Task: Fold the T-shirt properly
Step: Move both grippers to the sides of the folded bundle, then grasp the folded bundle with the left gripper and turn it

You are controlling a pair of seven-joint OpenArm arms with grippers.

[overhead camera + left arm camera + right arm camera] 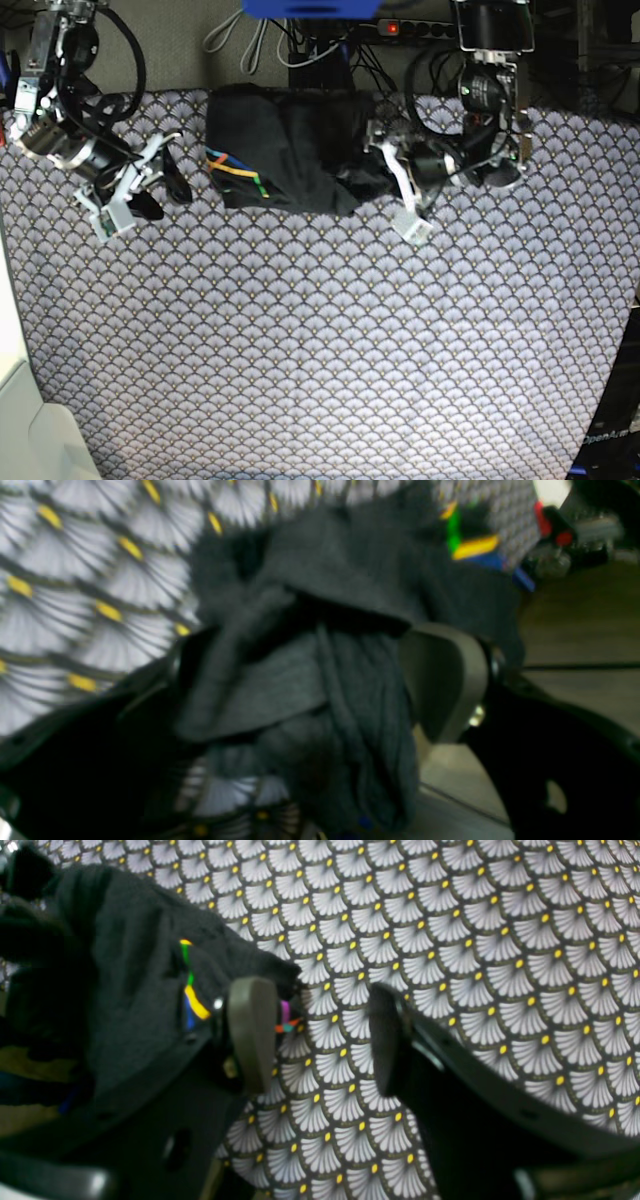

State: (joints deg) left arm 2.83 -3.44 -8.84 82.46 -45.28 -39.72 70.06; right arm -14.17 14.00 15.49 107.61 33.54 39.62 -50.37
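At the far edge of the worktop [320, 350], which is covered by a grey scallop-patterned cloth [330, 330] with yellow dots, the T-shirt [285, 150] lies in a crumpled, partly bunched heap. Its dark charcoal fabric is gathered in thick folds rather than spread flat. A small multicoloured striped print [237, 170] shows on the side of the heap nearer my right arm.

Left jaws [400, 190]: these stand at the end of the heap opposite the print, spread wide. In the left wrist view, a wad of the dark fabric fills the gap between the two fingers, with one pale finger pad [442, 680] exposed beside the folds. The jaws are not clenched on the fabric; it sits loosely between them. That view is blurred, so finer contact cannot be told.

Right jaws [140, 195]: these stand apart from the shirt, over bare patterned cloth beside the print end of the heap. In the right wrist view the two fingers are parted, with mostly the scallop pattern visible between them. Nothing is grasped. The left-hand finger pad [252, 1032] in that view lies just beside the shirt's edge, where a bit of the coloured print shows; whether it touches the fabric cannot be told.

Cables and a power strip [420, 28] lie beyond the far edge of the worktop.
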